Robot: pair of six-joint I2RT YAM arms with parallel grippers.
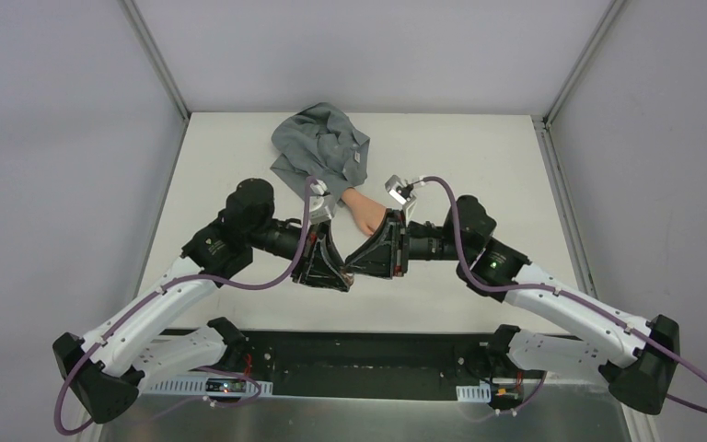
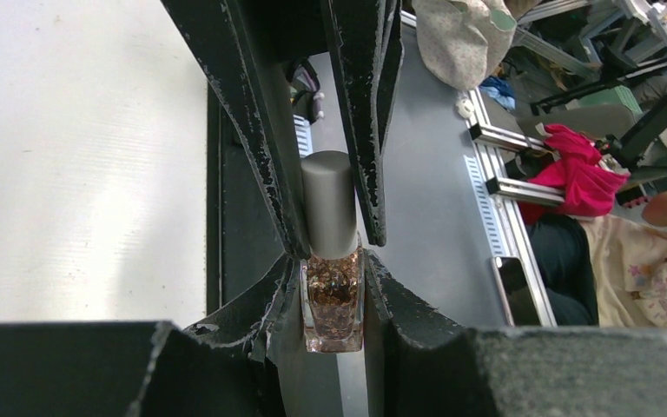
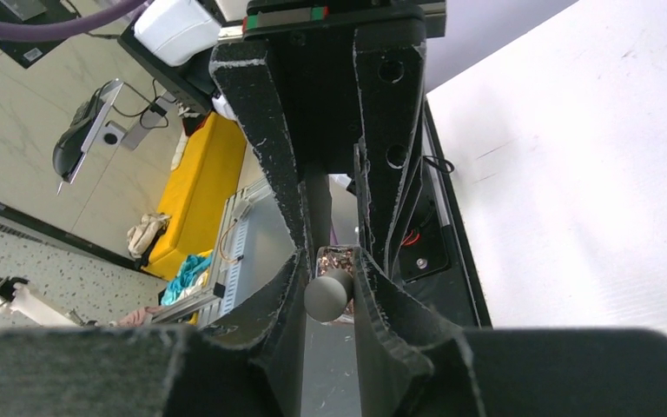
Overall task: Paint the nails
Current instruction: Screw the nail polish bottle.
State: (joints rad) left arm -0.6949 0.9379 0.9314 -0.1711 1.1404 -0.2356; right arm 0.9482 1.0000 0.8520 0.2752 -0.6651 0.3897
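The nails could not be made out: the right arm covered the fingertips of the fake hand (image 1: 365, 210). That hand lay about mid-table, its grey sleeve (image 1: 322, 147) bunched on its far-left side toward the far edge of the table (image 1: 479, 166).

Just near of the hand, the 2 grippers met tip to tip, one reaching in from the left and one from the right, with a small bottle (image 2: 332, 304) between them. The left gripper (image 2: 332, 269) was clamped on the bottle's clear glass body, which held coppery glitter flakes; 1 finger pressed each side of the glass. The bottle's grey cap (image 2: 327, 204) pointed away from that gripper and sat between the right gripper's fingers. The right gripper (image 3: 328, 261) was closed in on the cap, with both fingers lying against its sides. In its wrist view the round end of the cap faced the camera, with a sliver of glittery glass showing behind it.

From above, the bottle itself was hidden between the black finger wedges.
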